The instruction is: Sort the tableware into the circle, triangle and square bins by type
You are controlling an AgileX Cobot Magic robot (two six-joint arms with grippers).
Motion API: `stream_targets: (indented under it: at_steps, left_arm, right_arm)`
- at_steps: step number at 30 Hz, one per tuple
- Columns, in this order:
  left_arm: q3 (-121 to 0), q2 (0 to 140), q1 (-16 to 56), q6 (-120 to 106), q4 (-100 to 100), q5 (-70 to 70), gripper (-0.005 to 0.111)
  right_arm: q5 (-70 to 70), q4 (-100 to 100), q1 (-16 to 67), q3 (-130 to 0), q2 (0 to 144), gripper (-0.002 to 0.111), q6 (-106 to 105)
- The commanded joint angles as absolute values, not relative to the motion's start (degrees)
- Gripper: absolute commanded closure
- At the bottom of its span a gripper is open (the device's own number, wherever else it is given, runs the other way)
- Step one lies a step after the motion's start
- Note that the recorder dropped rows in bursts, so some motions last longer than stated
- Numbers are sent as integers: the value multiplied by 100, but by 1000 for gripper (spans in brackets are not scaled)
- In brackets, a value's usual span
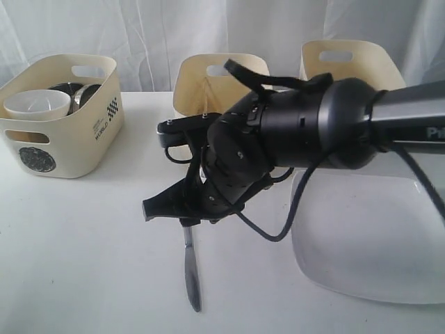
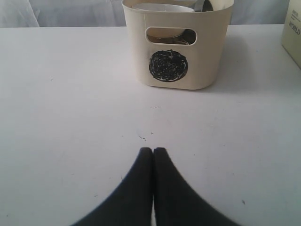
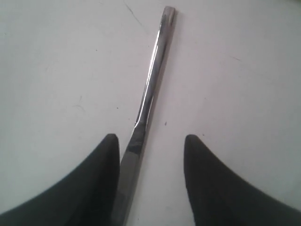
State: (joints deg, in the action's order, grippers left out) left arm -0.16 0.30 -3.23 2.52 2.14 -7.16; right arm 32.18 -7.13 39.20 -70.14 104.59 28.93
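Now holding the black curved fingers of the right gripper part open over a slim, shiny steel knife lying flat on the matte white table, gripping nothing. Pressing the left gripper tightly together, empty.

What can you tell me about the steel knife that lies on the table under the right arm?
The steel knife is slim, shiny metal, lying flat on the white table, in none of the bins. The right pincer stands open over one end; whether its fingers are in contact with the knife cannot be judged. The other end lies free.
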Motion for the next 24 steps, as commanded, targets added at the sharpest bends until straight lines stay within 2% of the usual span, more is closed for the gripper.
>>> stream_targets:
  at_steps: [1, 9, 24]
  left_arm:
    - [0, 0, -326, 274, 235, -733, 107]
    - [0, 0, -326, 274, 235, -733, 107]
    - [0, 0, -326, 274, 235, -733, 107]
  right_arm:
    - [2831, -756, 3935, -6999, 10781, 66, 2913]
    - [2350, -756, 3935, -7037, 11274, 58, 3017]
    - [3038, -756, 3913, -8011, 12237, 58, 3337]
